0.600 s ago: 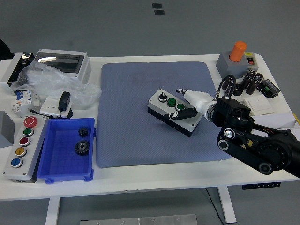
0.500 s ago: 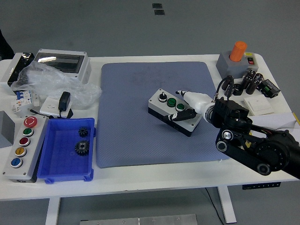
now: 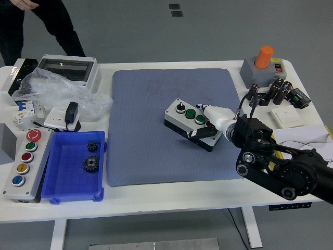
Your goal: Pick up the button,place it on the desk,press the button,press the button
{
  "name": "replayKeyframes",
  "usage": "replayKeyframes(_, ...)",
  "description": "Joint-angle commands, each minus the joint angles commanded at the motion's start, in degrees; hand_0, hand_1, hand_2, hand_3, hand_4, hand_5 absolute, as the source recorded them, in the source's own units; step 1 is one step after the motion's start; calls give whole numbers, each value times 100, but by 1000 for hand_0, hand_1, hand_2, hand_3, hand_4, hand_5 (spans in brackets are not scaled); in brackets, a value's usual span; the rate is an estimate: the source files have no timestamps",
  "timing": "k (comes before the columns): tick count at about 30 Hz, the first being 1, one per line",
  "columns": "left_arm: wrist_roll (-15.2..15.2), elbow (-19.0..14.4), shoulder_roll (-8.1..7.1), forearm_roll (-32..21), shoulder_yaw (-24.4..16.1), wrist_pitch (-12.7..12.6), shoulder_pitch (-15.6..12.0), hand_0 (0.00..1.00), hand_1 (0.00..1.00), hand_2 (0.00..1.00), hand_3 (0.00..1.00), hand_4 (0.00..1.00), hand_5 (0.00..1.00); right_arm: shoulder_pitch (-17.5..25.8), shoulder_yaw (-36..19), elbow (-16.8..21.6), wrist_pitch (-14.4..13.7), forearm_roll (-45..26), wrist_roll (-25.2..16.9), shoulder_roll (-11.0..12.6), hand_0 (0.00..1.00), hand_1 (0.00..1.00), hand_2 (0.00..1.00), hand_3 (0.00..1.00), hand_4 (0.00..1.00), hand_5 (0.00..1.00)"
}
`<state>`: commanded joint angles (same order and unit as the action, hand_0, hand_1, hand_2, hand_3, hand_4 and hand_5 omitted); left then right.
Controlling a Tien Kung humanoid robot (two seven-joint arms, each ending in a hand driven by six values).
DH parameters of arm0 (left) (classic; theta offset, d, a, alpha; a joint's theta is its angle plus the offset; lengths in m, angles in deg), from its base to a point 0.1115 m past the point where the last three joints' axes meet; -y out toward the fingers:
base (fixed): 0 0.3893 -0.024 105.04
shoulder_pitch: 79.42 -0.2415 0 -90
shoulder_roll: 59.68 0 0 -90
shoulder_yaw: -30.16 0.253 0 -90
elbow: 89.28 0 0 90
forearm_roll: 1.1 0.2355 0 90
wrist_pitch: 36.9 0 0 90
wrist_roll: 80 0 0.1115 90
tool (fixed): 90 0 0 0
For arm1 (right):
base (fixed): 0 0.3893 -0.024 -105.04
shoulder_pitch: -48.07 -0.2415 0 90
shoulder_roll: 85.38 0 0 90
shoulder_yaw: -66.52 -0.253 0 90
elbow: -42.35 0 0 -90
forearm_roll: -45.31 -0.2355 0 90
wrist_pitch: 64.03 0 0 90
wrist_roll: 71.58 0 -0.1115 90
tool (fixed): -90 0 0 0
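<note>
The grey button box (image 3: 186,119) with a black knob and two green buttons lies at an angle on the blue-grey mat (image 3: 151,135), right of its middle. My right hand (image 3: 206,125) comes in from the lower right and holds the box's right end. A white finger (image 3: 216,113) lies over the top there, and a dark thumb (image 3: 202,133) reaches over the front edge. The box's right end is hidden under the hand. My left arm is out of view.
A blue bin (image 3: 62,182) with two gears and a grey panel of coloured buttons (image 3: 23,162) stand at the front left. A plastic bag (image 3: 57,94) and grey enclosure (image 3: 70,70) are behind them. An orange-capped switch (image 3: 264,61), capacitors (image 3: 273,91) and a white plate (image 3: 287,116) are at the back right. A person in dark clothes (image 3: 36,26) stands at the far left.
My right hand has slid left and down, closing further over the box's right end. The box has stayed in place. A person has come into view at the far left.
</note>
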<state>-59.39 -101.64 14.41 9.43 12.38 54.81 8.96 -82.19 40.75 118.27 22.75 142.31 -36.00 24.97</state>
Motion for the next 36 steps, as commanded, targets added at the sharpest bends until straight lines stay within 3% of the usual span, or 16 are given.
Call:
replayKeyframes(1,-5,0,-1,2,0,-5,0,699,733,698,699,626,412,0,12,1,-28,19,10,-2,560,859,998,998,998,476)
replayKeyframes(2,-14,0,-2,9,0,-12,0,699,732,698,693,618,408,-1,27,4,-76,41,20,-3,356,687,914,998,998,389)
replayKeyframes(7,-47,-1,0,27,-4,-43,10,699,732,698,693,618,408,-11,96,4,-275,143,63,-7,356,687,914,998,998,389)
replayKeyframes(8,-51,-1,1,29,-4,-46,12,699,732,697,687,610,401,-13,111,1,-300,156,69,-8,298,616,818,998,963,341)
replayKeyframes(13,-69,0,10,33,-4,-57,11,699,732,697,687,610,401,-21,192,-9,-390,210,87,-12,298,616,818,998,963,341)
replayKeyframes(14,-71,1,12,30,-3,-59,9,700,731,696,682,602,400,-23,206,-9,-403,218,86,-12,222,509,646,760,830,241)
replayKeyframes(19,-88,-1,15,49,-25,-77,13,700,731,696,682,602,400,-37,264,-11,-471,269,80,-11,222,509,646,760,830,241)
replayKeyframes(20,-92,-1,15,48,-24,-81,15,700,732,696,682,600,400,-41,275,-11,-490,281,77,-12,206,466,592,621,767,224)
replayKeyframes(25,-125,0,14,60,-33,-111,19,700,732,696,682,600,400,-52,319,5,-578,351,52,-6,206,466,592,621,767,224)
replayKeyframes(26,-132,0,13,61,-34,-117,20,701,732,695,681,598,403,-54,328,14,-597,365,39,-2,202,443,546,470,757,262)
replayKeyframes(31,-168,1,8,69,-38,-153,26,701,732,695,681,598,403,-75,387,71,-723,457,-76,22,202,443,546,470,757,262)
replayKeyframes(32,-173,1,8,69,-39,-158,26,701,732,695,681,601,407,-79,398,84,-741,473,-102,28,197,447,544,380,677,231)
replayKeyframes(36,-199,2,10,80,-45,-181,26,701,732,695,681,601,407,-136,506,153,-874,539,-324,79,197,447,544,380,677,231)
